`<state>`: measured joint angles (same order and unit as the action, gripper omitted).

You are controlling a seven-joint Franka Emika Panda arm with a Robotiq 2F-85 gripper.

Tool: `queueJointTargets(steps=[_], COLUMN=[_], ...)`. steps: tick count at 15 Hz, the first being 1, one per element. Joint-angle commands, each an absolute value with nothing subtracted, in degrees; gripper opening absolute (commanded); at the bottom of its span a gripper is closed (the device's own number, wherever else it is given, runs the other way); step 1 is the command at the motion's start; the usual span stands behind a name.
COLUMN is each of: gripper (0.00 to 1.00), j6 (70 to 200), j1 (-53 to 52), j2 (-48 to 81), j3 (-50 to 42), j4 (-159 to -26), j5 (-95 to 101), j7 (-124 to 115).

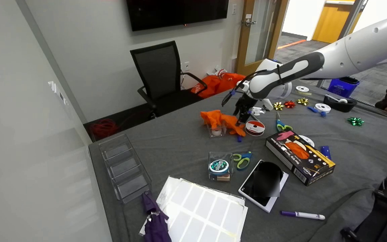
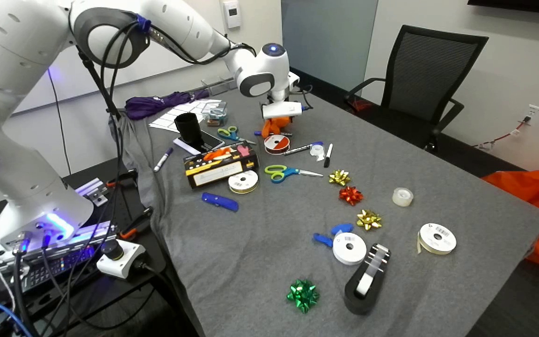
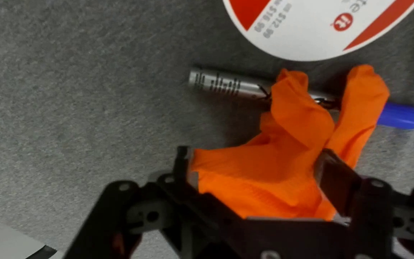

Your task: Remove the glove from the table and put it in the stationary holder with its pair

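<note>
The claw [image 3: 255,162] stands spread, the orange glove [image 3: 264,180] on the table [image 3: 84,108] between its tips and just beside the clear box [image 1: 211,133] — the glove's long axis running ahead across a marker [image 3: 225,83], so closing straight in should gather its middle.

Near the black plastic tape dispenser [image 2: 362,302] lie a shiny green bow [image 2: 303,296] and a round white spool [image 2: 349,255].

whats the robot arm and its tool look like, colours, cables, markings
The arm is white and rounded, with dark grey joint trim, black cables along it, a blue wrap where they gather and a dark cap glowing blue. The tool is dark, two-fingered and hinged, with round screw heads. No lettering is readable on either.
</note>
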<state>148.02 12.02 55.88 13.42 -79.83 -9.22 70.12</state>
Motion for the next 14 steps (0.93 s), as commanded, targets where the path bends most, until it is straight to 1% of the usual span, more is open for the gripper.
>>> queueJointTargets(steps=[1,5,9,10,14], gripper=[0.58,0.29,0.01,0.00,0.01], j6=[150.05,149.22,146.43,145.57,139.10], j1=[14.00,14.84,17.53,18.41,22.16], j2=[58.31,58.65,55.33,54.39,49.32], j3=[16.19,17.52,20.76,21.96,26.60], j4=[-78.18,-77.68,-80.41,-81.07,-83.08], j5=[-9.57,-9.78,-11.69,-12.49,-18.10], j7=[72.30,72.30,73.21,73.62,75.89])
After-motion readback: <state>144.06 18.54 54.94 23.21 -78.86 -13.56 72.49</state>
